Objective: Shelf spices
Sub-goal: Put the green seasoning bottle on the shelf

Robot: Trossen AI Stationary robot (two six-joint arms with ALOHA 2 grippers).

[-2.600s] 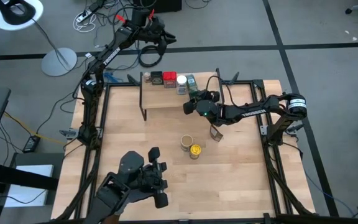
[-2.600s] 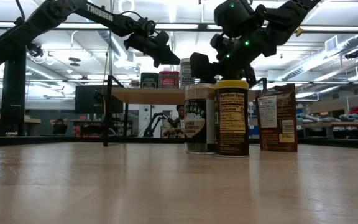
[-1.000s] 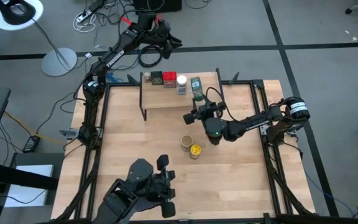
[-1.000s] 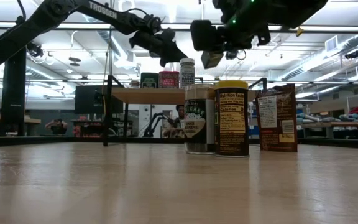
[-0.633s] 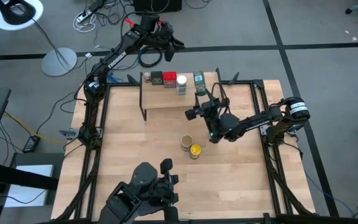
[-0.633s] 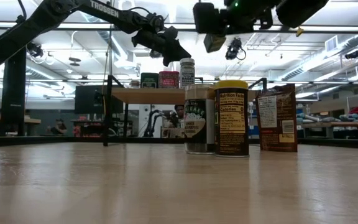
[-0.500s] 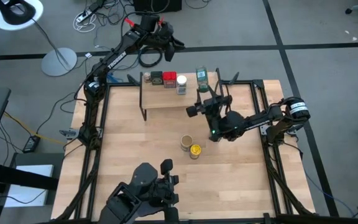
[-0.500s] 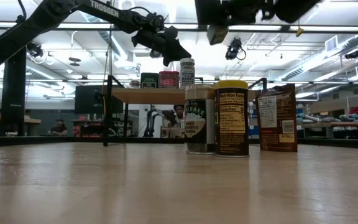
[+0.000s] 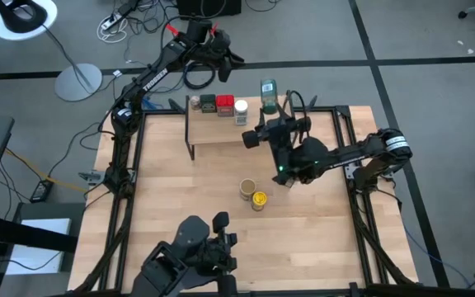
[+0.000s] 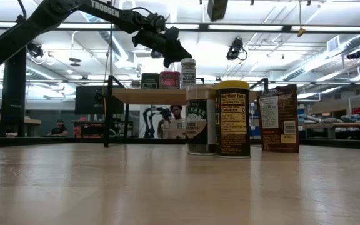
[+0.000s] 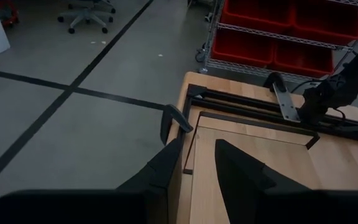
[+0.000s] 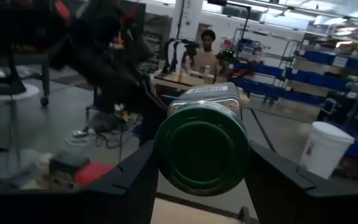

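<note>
My right gripper [image 9: 269, 103] is high above the shelf's right end, shut on a green-lidded spice jar [image 9: 268, 88]. The right wrist view looks at the jar's lid [image 12: 201, 149] end on. The shelf [image 9: 221, 132] stands at the table's far side. A tan-capped jar [image 9: 195, 103], a dark tin [image 9: 209, 103], a red tin [image 9: 225, 105] and a white-lidded jar [image 9: 241, 108] stand on it. My left gripper [image 9: 228, 56] hangs beyond the table's far edge, slightly open, nothing between its fingers [image 11: 166, 165]. My right gripper pinches the green-lidded jar between its two fingers [image 12: 132, 180], one on each side of the jar at its lid end [image 12: 162, 152]. The fingers run level along the jar. It lies on its side with the lid toward the wrist, lifted clear of shelf and table.
A dark-labelled jar [image 10: 200, 119], a yellow-lidded jar [image 10: 233, 119] and a brown pouch [image 10: 279, 119] stand mid-table, partly under my right arm [image 9: 303, 157]. Bare board lies to the table's left and near sides. A person [image 12: 208, 43] stands in the room behind.
My right gripper has risen with the green-lidded jar, leaving the top of the low view, and drifted toward the table's far edge past the shelf's right end. Its wrist has rolled, so the jar has turned with it.
</note>
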